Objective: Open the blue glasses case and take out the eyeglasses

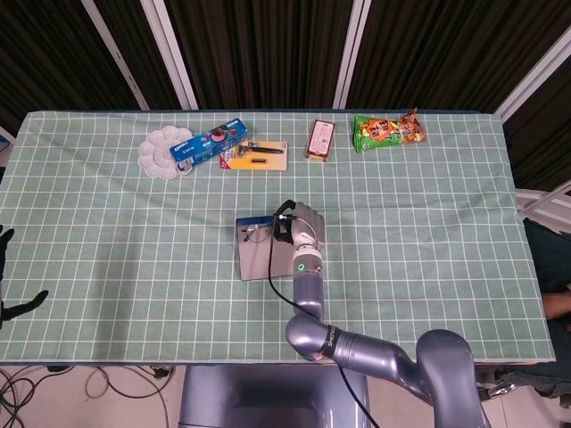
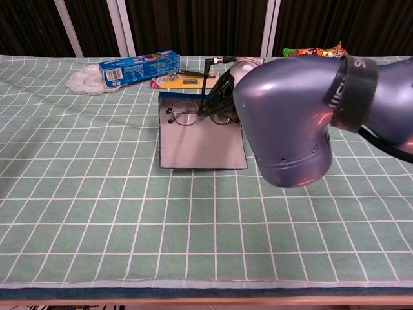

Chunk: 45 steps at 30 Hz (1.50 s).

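Note:
The blue glasses case (image 1: 252, 259) is held open over the middle of the table, its grey inner face (image 2: 200, 145) turned up. Dark-rimmed eyeglasses (image 2: 186, 117) sit at the far end of the case (image 1: 253, 234). My right hand (image 1: 300, 226) is at that end, and its dark fingertips (image 2: 215, 100) grip the case's far edge. The bulky right arm (image 2: 293, 119) fills the right of the chest view and hides the case's right edge. My left hand (image 1: 11, 276) shows only as dark, spread fingers at the far left edge of the head view, holding nothing.
Along the far side lie a white paint palette (image 1: 161, 152), a blue box (image 1: 210, 143), a yellow card with a tool (image 1: 256, 156), a small brown carton (image 1: 320, 139) and snack bags (image 1: 386, 130). A thin black cable (image 1: 272, 267) runs over the case.

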{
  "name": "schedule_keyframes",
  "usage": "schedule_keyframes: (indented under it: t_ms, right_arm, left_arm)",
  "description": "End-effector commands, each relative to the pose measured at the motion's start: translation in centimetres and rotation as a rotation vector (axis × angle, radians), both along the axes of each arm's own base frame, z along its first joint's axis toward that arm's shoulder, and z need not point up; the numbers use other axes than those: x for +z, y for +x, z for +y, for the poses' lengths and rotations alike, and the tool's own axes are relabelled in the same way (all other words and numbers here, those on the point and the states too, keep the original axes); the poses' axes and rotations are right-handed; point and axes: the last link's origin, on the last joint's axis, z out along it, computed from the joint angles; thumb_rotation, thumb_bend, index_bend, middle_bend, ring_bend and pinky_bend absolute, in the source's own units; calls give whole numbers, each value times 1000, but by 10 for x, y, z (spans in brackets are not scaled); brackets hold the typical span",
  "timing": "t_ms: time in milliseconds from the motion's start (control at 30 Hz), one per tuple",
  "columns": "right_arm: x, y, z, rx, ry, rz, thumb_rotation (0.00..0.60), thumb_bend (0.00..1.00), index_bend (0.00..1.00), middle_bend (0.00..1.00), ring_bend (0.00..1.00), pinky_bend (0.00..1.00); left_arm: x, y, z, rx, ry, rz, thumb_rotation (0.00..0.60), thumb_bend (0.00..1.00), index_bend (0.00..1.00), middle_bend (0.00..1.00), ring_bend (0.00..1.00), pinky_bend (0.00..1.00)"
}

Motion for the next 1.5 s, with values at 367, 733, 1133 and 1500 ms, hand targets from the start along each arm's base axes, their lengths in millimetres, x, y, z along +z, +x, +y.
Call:
schedule_keyframes:
  t_ms: [367,733,1133,1500]
  right_arm:
    - [-4,-5,3,48,-60,-14,600,509,627,987,1000,976]
    - [-5,-2,5,65,-105,-45,600,509,626,986,1000,972]
    - [-2,-3,4,68,-146,-56,600,509,626,986,1000,972]
    - [-2,-4,5,76,-166,-61,600,509,626,986,1000,972]
  left_arm:
    - [0,0,0,0,0,1,600,11,0,0,0,0]
    - [0,0,0,-2,3,-3,600,11,0,0,0,0]
    - [0,0,0,-5,3,-4,600,11,0,0,0,0]
    - [0,0,0,-5,4,-4,600,11,0,0,0,0]
